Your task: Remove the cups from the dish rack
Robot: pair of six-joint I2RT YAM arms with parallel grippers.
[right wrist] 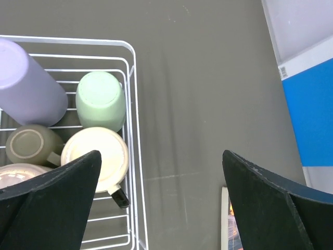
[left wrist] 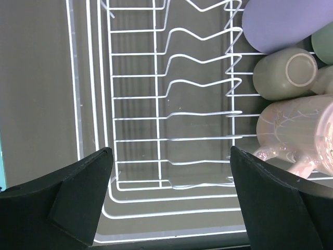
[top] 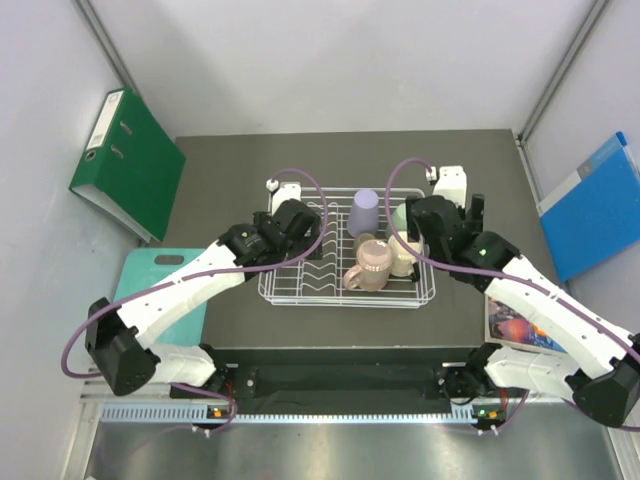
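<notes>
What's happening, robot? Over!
Left gripper open, over bare slots of dish rack. Right gripper open, over rack's right edge. Cups in rack, none held. Nothing in the way.

White wire rack (left wrist: 155,104) on a grey worktop (left wrist: 36,104), its zigzag slots running down the centre of the frame. Upper right: lavender tumbler (left wrist: 281,23), with a green cup (left wrist: 325,41) at the right edge just beside it. Below these, an olive mug (left wrist: 283,75), base toward the camera. Lower right: pink cup (left wrist: 296,135), just below the mug. Gripper (left wrist: 170,156) fingers (left wrist: 78,198) occupy the lower corners, spread wide, with only rack wire between them.
</notes>
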